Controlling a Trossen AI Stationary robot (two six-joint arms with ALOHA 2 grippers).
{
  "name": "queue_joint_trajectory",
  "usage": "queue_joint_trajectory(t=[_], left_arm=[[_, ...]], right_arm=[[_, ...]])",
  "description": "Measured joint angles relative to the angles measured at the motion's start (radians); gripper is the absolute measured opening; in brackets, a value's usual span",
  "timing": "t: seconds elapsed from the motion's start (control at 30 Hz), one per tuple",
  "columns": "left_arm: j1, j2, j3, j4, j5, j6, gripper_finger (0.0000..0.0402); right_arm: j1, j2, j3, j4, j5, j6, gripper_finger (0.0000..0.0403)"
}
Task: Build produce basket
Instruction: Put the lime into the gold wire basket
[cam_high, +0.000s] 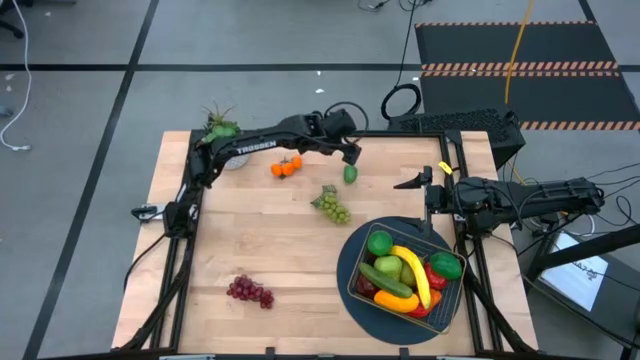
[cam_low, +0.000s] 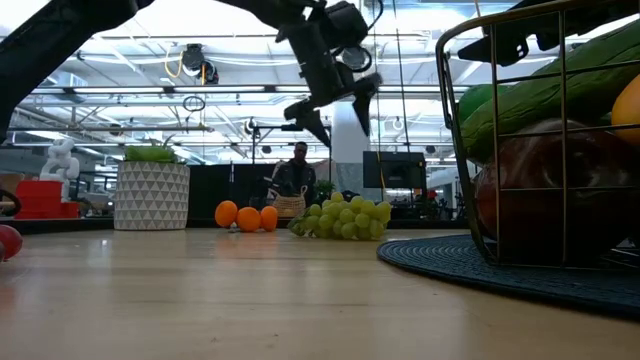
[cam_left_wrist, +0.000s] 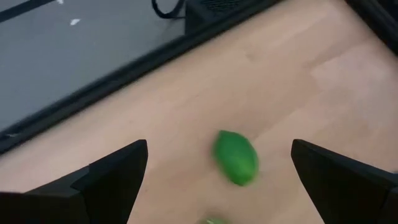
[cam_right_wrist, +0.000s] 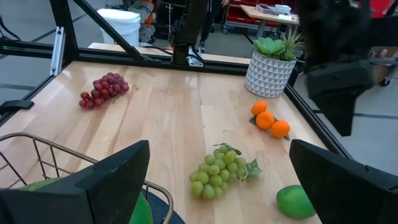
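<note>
1. Basket (cam_high: 352, 283): dark wire, low-sided, standing on a round dark blue mat (cam_high: 342, 262) at the counter's near right. It already holds a banana (cam_high: 414, 272), a cucumber (cam_high: 384, 278), green fruit, red fruit and an orange piece.
2. Lime (cam_high: 351, 174): loose on the counter (cam_high: 260, 240) near its far edge, apart from everything else. Judged to be the piece to pick next.
3. Left end effector (cam_high: 351, 155): hangs well above the lime, fingers spread wide, grasping nothing. In the left wrist view the lime (cam_left_wrist: 236, 157) sits between the two fingers (cam_left_wrist: 115, 177), slightly off centre.
4. Green grapes (cam_high: 332, 206): lying near the middle of the counter, just beside the lime's spot.
5. Oranges (cam_high: 286, 168): small cluster on the far side, near the potted plant (cam_high: 221, 130).
6. Purple grapes (cam_high: 250, 291): at the near left, well apart from the basket.
7. Right end effector (cam_high: 415, 181): waits released and empty at the right side, beyond the basket.
8. Risk, lime: round and smooth, so a closing finger that meets it off centre could roll it away or squeeze it out.
9. Risk, basket: already heaped, so further pieces may slide off the pile onto the mat.
10. Risk, grapes: a loose bunch may sag or slip from a narrow grip.
</note>
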Motion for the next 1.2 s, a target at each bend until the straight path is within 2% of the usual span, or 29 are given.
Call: queue_joint_trajectory(t=[0.3, 0.57, 0.9, 1.2], left_arm=[[-0.094, 0.01, -0.015, 0.094, -0.098, -0.055, 0.0397], [-0.125, 0.051, -0.017, 0.099, -0.105, -0.058, 0.0397], [-0.085, 0.072, -0.016, 0.102, -0.079, -0.047, 0.0397], [-0.084, 0.163, -0.017, 0.135, -0.086, -0.078, 0.0397]], right_arm=[[0.0, 0.0, 0.0, 0.001, 0.0, -0.01, 0.038], [0.0, 0.007, 0.0, 0.001, 0.0, 0.0, 0.038], [0.0, 0.007, 0.0, 0.0, 0.0, -0.011, 0.038], [-0.001, 0.008, 0.0, 0.0, 0.0, -0.027, 0.038]])
